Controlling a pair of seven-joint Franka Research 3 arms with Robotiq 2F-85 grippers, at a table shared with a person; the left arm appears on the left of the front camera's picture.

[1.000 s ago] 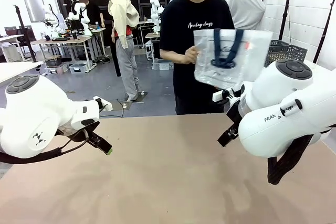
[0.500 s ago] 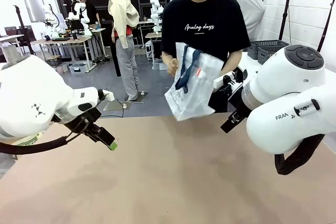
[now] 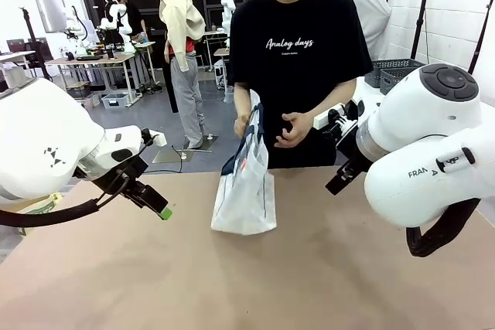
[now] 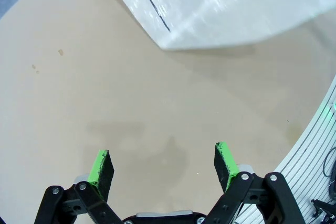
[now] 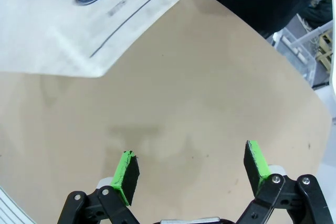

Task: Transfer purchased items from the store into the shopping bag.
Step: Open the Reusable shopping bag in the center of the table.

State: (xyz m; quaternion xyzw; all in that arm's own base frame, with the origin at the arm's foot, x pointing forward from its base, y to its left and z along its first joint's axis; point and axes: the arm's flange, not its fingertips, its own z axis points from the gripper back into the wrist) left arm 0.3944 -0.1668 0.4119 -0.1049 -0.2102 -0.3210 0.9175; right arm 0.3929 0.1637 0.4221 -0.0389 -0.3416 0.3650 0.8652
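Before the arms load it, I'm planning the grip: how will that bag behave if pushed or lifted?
The bag looks thin and creased, so probably floppy. It looks flat, so likely light. A person's hand holds its top, so it may tip if pushed.

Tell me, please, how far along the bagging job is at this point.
Done: the shopping bag stands on the table, a person's hand at its top. In hand: nothing; the left gripper and right gripper hang open above bare tabletop. Left: seemingly the whole loading of the bag.
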